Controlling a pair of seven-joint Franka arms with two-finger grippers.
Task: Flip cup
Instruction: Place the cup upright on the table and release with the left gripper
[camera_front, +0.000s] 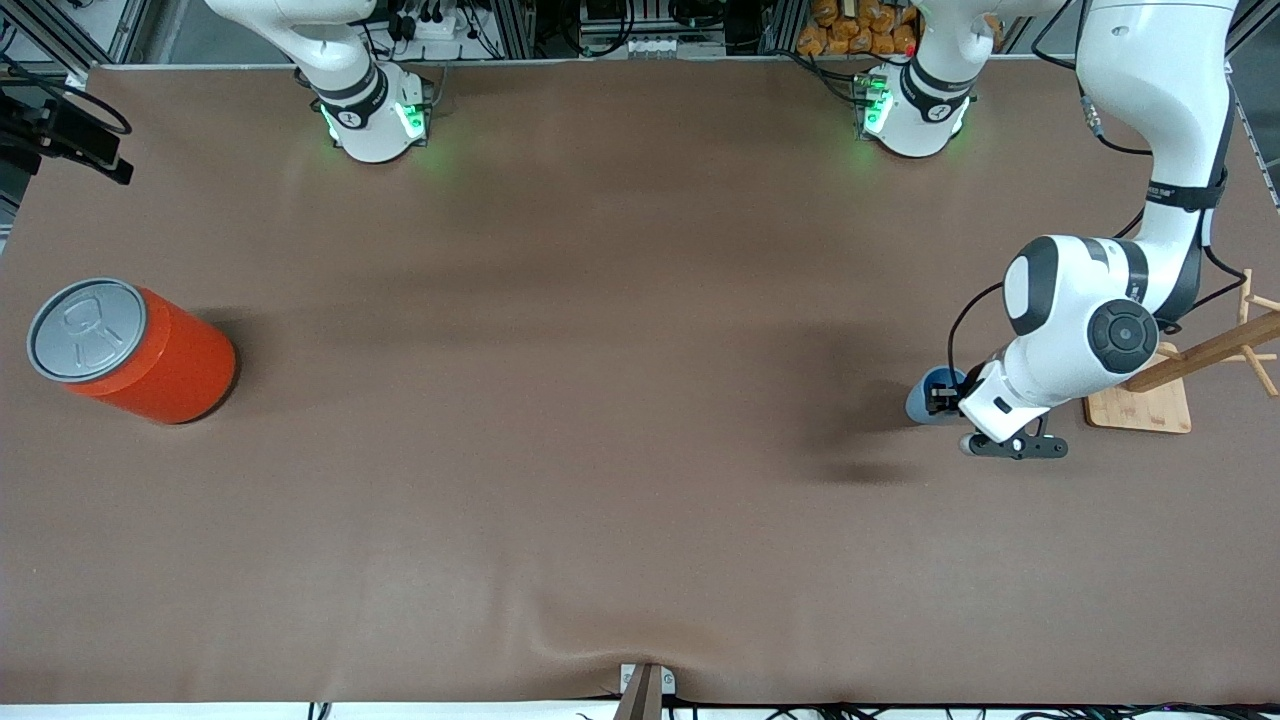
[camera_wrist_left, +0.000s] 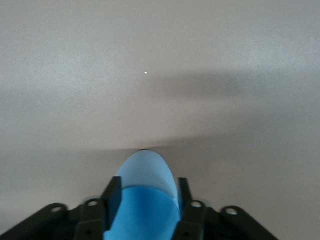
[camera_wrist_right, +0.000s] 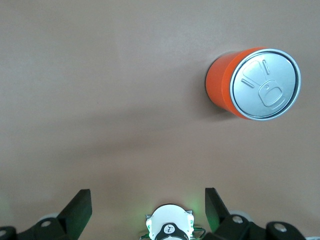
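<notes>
The light-blue cup (camera_front: 921, 399) is between the fingers of my opening left gripper (camera_front: 942, 398), low over the table at the left arm's end, next to the wooden rack. In the left wrist view the cup (camera_wrist_left: 145, 195) fills the gap between the two black fingers (camera_wrist_left: 112, 194), which are opening at its sides; it points away from the hand. I cannot tell whether it touches the table. My right gripper (camera_wrist_right: 147, 205) is open and empty, high over the table near the right arm's base, and at the left edge of the front view.
A big orange can (camera_front: 150, 355) with a grey pull-tab lid stands at the right arm's end; it also shows in the right wrist view (camera_wrist_right: 250, 82). A wooden rack on a square base (camera_front: 1140, 405) stands beside the left gripper, toward the table's edge.
</notes>
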